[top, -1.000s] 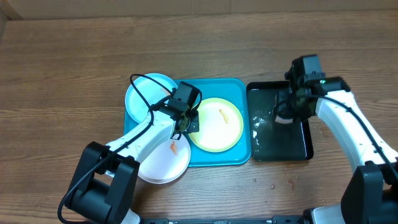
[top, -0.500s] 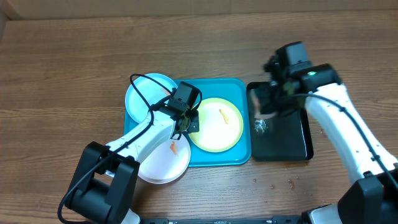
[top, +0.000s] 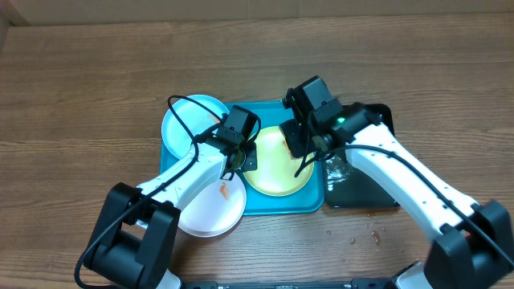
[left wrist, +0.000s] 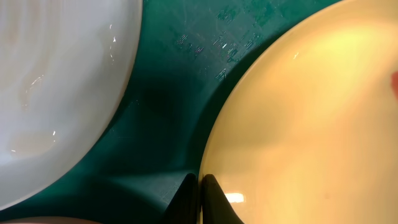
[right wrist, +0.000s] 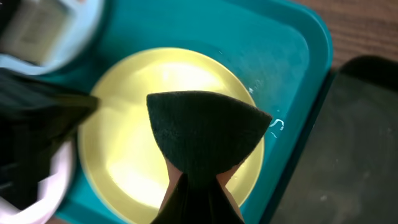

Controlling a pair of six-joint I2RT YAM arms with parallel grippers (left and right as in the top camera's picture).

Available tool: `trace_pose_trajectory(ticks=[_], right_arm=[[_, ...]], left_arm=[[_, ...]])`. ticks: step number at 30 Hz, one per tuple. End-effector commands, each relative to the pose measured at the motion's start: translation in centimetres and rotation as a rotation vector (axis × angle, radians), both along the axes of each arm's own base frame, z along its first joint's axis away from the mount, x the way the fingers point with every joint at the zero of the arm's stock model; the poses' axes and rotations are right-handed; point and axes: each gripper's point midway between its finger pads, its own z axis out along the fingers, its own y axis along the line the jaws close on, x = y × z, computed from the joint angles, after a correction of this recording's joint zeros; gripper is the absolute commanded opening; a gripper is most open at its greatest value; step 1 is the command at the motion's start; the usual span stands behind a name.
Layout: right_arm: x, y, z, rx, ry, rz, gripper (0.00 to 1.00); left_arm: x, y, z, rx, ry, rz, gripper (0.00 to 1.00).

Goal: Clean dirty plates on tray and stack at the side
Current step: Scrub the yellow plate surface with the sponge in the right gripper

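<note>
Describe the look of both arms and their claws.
The left arm and right arm are white rounded shells with black joints. A thin black cable loops beside the left arm; a small green light glows on the right arm. The left claw and right claw are dark and tapered.

— What is underneath it all?
— A brown wooden counter [top: 80,96], its grain running side to side, evenly lit.
— Any marks?
— A few small pale specks [top: 361,235] near the front edge.

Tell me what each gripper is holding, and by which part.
Right gripper: dark scrubbing pad, by its narrow lower end. Left gripper: yellow-green plate, by its rim.
</note>
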Motion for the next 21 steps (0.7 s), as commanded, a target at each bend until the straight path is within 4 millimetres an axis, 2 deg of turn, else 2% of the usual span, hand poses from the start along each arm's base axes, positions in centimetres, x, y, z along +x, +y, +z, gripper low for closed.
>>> trace_pose_trajectory(ticks=[1,10,21], right_arm=[[0.6,-0.6,-2.5,-0.062,0.018,-0.035,0.04],[2.0,-0.5,-6.7,-0.118,0.035,-0.044,0.04],[2.0,-0.9,-9.3,-0.115,0.004,-0.052,0.04]], left_arm=[[-0.4,0.4,-0.7,0.027,0.016,-0.012,0.04],[-0.4,0.4,-0.7,0.027,0.016,-0.012,0.04],[-0.5,0.4,-0.7,0.027,0.016,-0.012,0.04]])
